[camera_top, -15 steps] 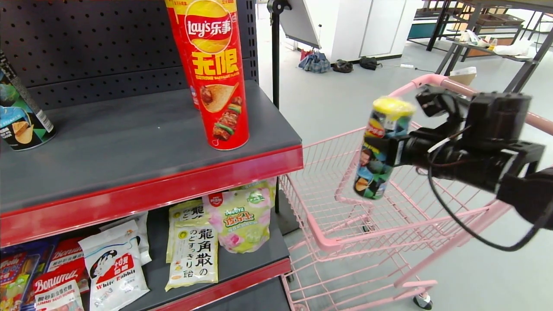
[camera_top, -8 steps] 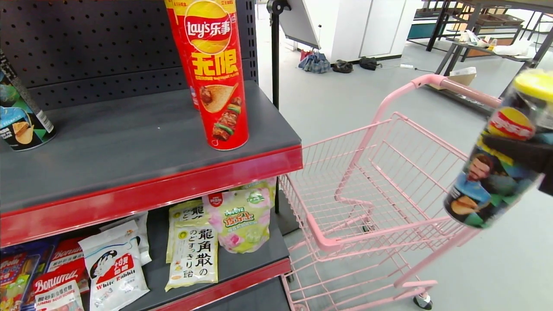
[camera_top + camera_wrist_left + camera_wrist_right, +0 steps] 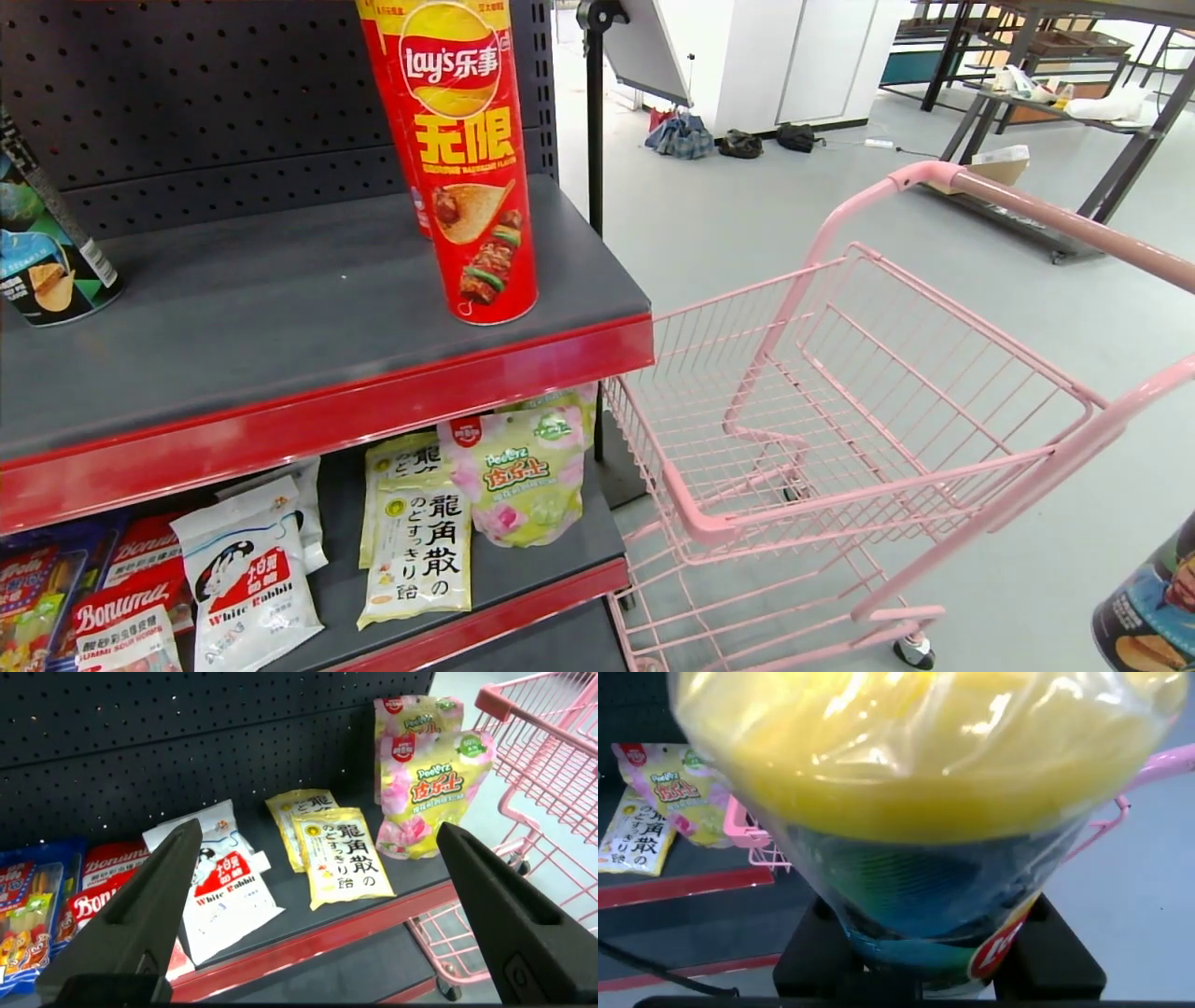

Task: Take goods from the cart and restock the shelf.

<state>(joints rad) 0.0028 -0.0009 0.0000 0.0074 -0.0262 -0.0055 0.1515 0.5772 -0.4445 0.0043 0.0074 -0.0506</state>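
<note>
Two black fingers (image 3: 817, 952) of the right gripper (image 3: 936, 957) clamp the chip can (image 3: 915, 775) by its body, under the yellow lid, one on each side. I judge that this side grip is chosen so the flat base is free to be set down on a board. In the head view the base of the can hangs low at the robot's right, outside the pink cart (image 3: 840, 308) and well apart from the shelf, so the carrying across is not yet done.

The left gripper (image 3: 318, 905) is spread wide with nothing between its fingers. It faces the lower shelf (image 3: 374, 919), where flat candy bags lie: a yellow bag (image 3: 346, 854), a pink-green pouch (image 3: 425, 775) and a white bag (image 3: 220, 882). It looks parked there, out of the way.

On the upper shelf board (image 3: 280, 308) a tall red chip tube (image 3: 467, 159) stands near the front edge and a dark chip can (image 3: 47, 252) stands at the far left. The grey board between them seems the natural place for the new can, standing like its neighbours.
</note>
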